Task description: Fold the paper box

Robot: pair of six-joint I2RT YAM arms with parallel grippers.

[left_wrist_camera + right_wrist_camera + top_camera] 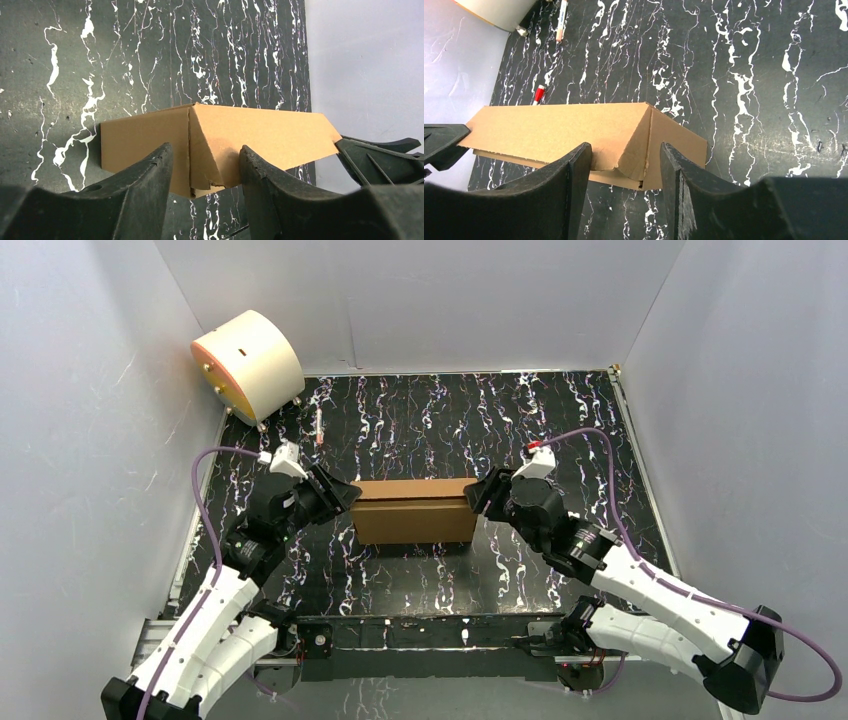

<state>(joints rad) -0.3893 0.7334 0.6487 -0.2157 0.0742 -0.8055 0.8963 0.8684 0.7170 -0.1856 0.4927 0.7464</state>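
Sitting closed up at the middle of the black marbled table [450, 420], the paper box [415, 512] has the left gripper [350, 496] at its 9 o'clock end and the right gripper [475, 497] at its 3 o'clock end, each about half open and clamping nothing.

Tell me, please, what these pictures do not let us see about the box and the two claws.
Top view: whether the left claw and right claw touch the paper box; the wrists cover its ends.
Left wrist view: the box's lower end, behind the fingers.
Right wrist view: the drum, cut off by the top edge.
All views: the box's inside, closed over.
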